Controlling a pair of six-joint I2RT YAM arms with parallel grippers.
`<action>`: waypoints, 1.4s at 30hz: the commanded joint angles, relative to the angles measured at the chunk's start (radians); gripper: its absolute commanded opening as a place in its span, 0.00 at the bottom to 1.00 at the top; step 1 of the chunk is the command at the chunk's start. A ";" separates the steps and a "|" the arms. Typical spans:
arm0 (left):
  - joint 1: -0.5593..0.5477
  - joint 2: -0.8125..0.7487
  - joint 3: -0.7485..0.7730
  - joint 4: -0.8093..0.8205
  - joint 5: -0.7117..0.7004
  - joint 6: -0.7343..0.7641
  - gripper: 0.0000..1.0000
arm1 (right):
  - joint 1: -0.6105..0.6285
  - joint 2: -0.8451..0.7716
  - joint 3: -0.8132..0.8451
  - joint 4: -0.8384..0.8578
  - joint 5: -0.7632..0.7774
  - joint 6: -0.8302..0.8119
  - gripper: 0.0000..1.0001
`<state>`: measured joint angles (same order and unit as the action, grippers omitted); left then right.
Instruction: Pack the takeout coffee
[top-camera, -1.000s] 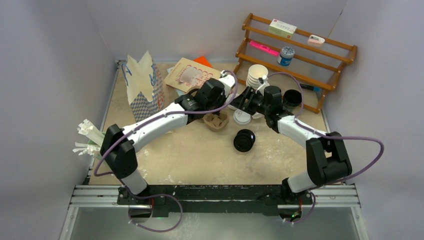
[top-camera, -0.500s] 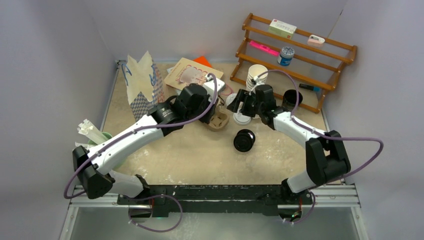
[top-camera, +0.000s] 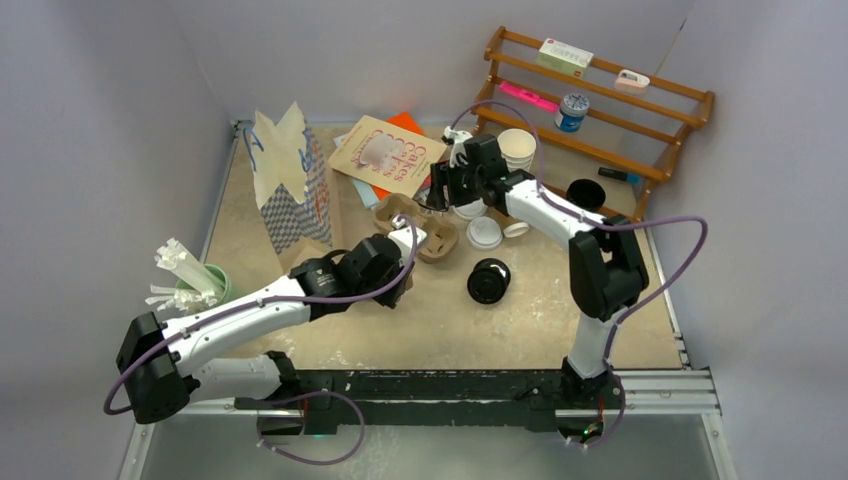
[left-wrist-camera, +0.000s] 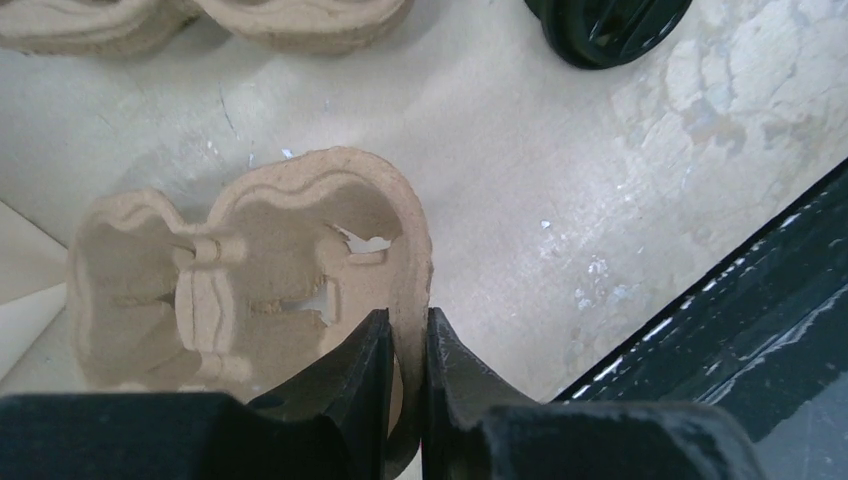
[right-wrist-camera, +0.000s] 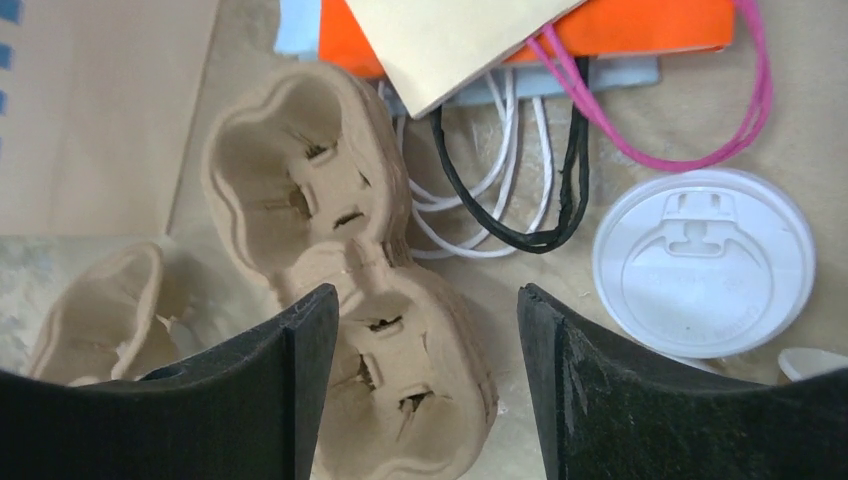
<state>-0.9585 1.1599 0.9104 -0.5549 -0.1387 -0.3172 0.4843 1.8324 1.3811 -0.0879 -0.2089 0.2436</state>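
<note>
The left hand (top-camera: 402, 255) is closed tight on the rim of a cardboard carrier (left-wrist-camera: 250, 290). In the left wrist view the rim wall is pinched between the two fingers (left-wrist-camera: 365, 360), with almost no gap left. The carrier is seen with its wells facing up, just above or on the worktop (left-wrist-camera: 560, 180); which of the two cannot be told. A second carrier (top-camera: 425, 232) lies on the worktop just ahead of this hand and is not touched by it.

The right hand (top-camera: 445, 190) is held wide open. In the right wrist view its fingers (right-wrist-camera: 300, 400) are spread over the second carrier (right-wrist-camera: 300, 170), with one well between them and nothing gripped. Whether the fingers touch the cardboard cannot be told. White, black and pink cords (right-wrist-camera: 520, 190) lie beside that carrier, past the fingertips. A round white lid (right-wrist-camera: 700, 265) is seen just outside the right-side finger; whether a cup sits beneath it cannot be told.

A round white lid lies on the worktop near the right hand, on the side toward the arm bases, and is held by neither hand. The black cup (top-camera: 488, 280) lies on its side, lid on, apart from the left hand and off to that hand's right. Its black edge (left-wrist-camera: 605, 25) shows at the top of the left wrist view.
</note>
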 joint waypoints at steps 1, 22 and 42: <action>-0.017 -0.037 -0.090 0.157 -0.049 -0.040 0.19 | 0.008 0.072 0.100 -0.173 -0.078 -0.148 0.70; -0.020 -0.131 0.028 0.036 -0.082 -0.145 0.73 | 0.062 0.121 0.071 -0.220 0.013 -0.178 0.58; -0.019 -0.272 -0.006 -0.082 -0.309 -0.218 0.72 | 0.074 -0.346 -0.176 -0.199 0.113 0.023 0.13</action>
<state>-0.9722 0.9131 0.9089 -0.6292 -0.4023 -0.5133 0.5571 1.5986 1.2488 -0.2649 -0.1623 0.1753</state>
